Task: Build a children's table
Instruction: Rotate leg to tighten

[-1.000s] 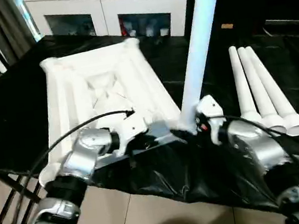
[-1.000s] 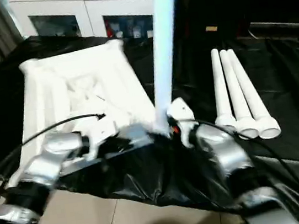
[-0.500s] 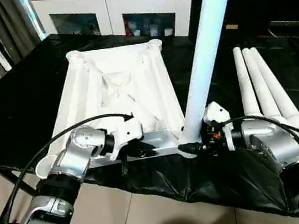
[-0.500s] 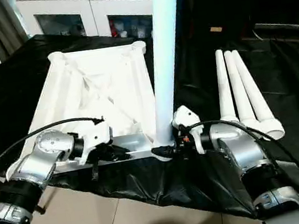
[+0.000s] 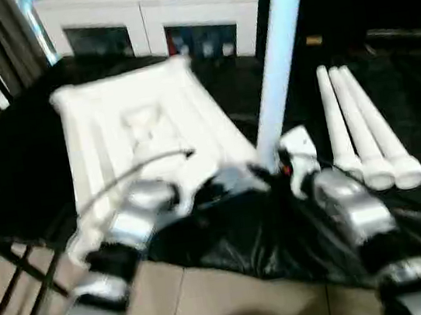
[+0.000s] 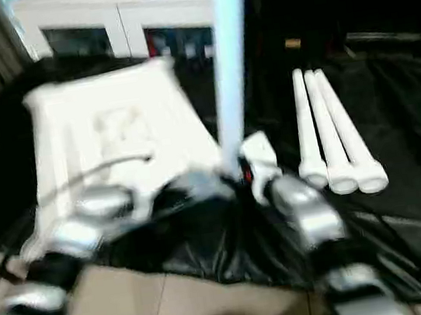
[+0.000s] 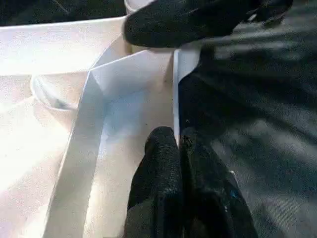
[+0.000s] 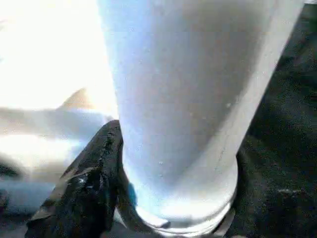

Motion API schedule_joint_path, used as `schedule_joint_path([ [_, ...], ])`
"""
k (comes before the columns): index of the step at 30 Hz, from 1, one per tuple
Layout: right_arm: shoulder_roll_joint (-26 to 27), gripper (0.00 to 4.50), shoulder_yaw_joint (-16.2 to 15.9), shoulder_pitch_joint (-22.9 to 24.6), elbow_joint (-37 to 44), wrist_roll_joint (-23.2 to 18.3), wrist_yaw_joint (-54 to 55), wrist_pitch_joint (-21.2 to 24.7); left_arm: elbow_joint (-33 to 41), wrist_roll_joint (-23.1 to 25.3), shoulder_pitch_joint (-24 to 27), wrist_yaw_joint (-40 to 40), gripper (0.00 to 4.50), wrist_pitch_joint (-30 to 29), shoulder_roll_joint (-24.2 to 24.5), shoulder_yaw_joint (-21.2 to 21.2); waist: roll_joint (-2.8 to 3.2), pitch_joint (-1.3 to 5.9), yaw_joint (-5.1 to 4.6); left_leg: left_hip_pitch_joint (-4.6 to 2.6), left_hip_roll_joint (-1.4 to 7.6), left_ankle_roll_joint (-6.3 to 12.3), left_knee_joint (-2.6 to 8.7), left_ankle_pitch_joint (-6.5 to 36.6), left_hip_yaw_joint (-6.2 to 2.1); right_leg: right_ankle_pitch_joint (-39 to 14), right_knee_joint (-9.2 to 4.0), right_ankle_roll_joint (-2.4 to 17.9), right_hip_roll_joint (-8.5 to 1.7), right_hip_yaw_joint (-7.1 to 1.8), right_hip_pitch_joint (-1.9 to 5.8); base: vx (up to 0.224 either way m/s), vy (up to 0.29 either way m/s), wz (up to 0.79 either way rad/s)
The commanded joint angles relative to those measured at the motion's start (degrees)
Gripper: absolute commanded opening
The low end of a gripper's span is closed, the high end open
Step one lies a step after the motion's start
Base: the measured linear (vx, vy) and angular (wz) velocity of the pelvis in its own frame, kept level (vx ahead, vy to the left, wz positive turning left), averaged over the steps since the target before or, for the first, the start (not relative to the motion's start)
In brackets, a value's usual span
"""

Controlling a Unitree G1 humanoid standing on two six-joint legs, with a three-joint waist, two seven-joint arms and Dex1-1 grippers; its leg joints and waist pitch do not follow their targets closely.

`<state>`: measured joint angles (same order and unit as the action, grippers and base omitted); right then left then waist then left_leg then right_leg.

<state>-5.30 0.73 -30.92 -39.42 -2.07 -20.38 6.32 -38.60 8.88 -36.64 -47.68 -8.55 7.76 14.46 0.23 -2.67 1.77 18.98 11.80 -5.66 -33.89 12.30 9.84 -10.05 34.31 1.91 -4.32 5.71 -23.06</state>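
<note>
The children's table top lies upside down, white and ribbed, on the black-draped table. One white leg stands upright in its near right corner socket. My right gripper is closed around the base of that leg, with one black finger pressed against its side. My left gripper is shut on the thin near rim of the top, just left of that corner. Three more legs lie side by side on the right.
A white glass-door cabinet stands behind the black-draped table. The table's near edge hangs over tiled floor. A black stand is at the lower left. Black cloth lies bare between the upright leg and the lying legs.
The head camera has swung, so the whole picture has shifted and blurred. The leg stays upright in its corner, and both grippers stay at the top's near edge.
</note>
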Motion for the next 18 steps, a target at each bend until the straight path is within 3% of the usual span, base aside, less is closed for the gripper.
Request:
schedule_joint_path([
  [1, 5.55, 2.71, -5.68, -0.32, -1.21, 0.9, -1.58, 0.46, 1.52, -0.51, -1.04, 0.51, 0.0, 1.15, -4.82, 3.5, -0.32, 3.2, -0.06, 0.56, 0.86, 3.17, 3.93, 9.67, -0.12, -21.86, -5.49, 7.84, -3.73, -2.97, 2.88, 0.0, 0.0, 0.0],
  [2, 5.5, 2.71, -5.79, -0.37, -1.13, 0.96, -1.95, -0.24, 1.53, -0.24, -0.95, 0.09, 0.0, 1.7, -4.63, 3.84, -0.3, 3.28, 0.01, 0.65, 0.87, 3.61, 3.9, 9.31, -0.09, -20.8, -5.34, 7.94, -3.77, -3.03, 2.96, 0.0, 0.0, 0.0],
  [3, 5.36, 3.26, -5.55, -0.38, -1.06, 0.92, -2.26, -0.65, 1.58, 0.0, -0.85, -0.32, 0.0, 1.99, -4.17, 4.05, -0.26, 3.34, 0.02, 0.79, 0.91, 3.98, 3.89, 8.67, -0.1, -19.2, -5.14, 8.3, -3.76, -3.09, 3.09, 0.0, 0.0, 0.0],
  [6, 4.25, 3.4, -4.26, 0.11, -0.24, -0.35, -5.13, -0.69, 1.79, 0.79, -0.62, -1.4, 0.0, 3.41, -2.0, 4.36, -0.21, 3.35, -0.05, 0.88, 1.05, 4.48, 3.94, 8.59, -0.14, -17.25, -4.85, 9.2, -3.79, -3.11, 3.18, 0.0, 0.0, 0.0],
  [9, 0.67, 3.82, -4.11, 1.2, 2.26, -1.51, -11.6, -2.07, 2.92, 0.11, 0.12, -5.51, 0.0, 4.68, 1.84, 3.84, -0.15, 3.44, -0.05, 1.07, 1.1, 4.89, 3.91, 8.48, -0.21, -15.94, -4.7, 9.59, -3.88, -3.13, 3.44, 0.0, 0.0, 0.0],
  [13, -1.89, 3.82, -5.01, 1.37, 2.64, -1.66, -15.58, -2.85, 3.89, -0.55, 0.77, -8.86, 0.0, 6.1, 3.97, 3.94, -0.01, 3.6, 0.0, 0.9, 1.36, 5.59, 3.78, 6.87, -0.13, -11.25, -4.05, 12.01, -3.93, -3.27, 3.41, 0.0, 0.0, 0.0],
  [17, -4.86, 3.82, -6.12, 1.93, 3.69, -2.16, -21.11, -3.2, 4.21, -1.59, 1.1, -13.02, 0.0, 7.78, 6.23, 3.92, 0.09, 3.63, 0.16, 0.78, 1.45, 5.88, 3.75, 6.23, -0.05, -8.92, -3.77, 13.14, -3.89, -3.35, 3.4, 0.0, 0.0, 0.0],
  [18, -7.35, 3.82, -7.46, 2.84, 5.8, -3.11, -27.01, -2.82, 3.63, -2.04, 0.9, -15.78, 0.0, 9.33, 7.93, 3.86, 0.03, 3.69, 0.33, 0.91, 1.37, 6.28, 3.7, 6.04, -0.08, -8.01, -3.69, 13.14, -3.79, -3.28, 3.74, 0.0, 0.0, 0.0],
])
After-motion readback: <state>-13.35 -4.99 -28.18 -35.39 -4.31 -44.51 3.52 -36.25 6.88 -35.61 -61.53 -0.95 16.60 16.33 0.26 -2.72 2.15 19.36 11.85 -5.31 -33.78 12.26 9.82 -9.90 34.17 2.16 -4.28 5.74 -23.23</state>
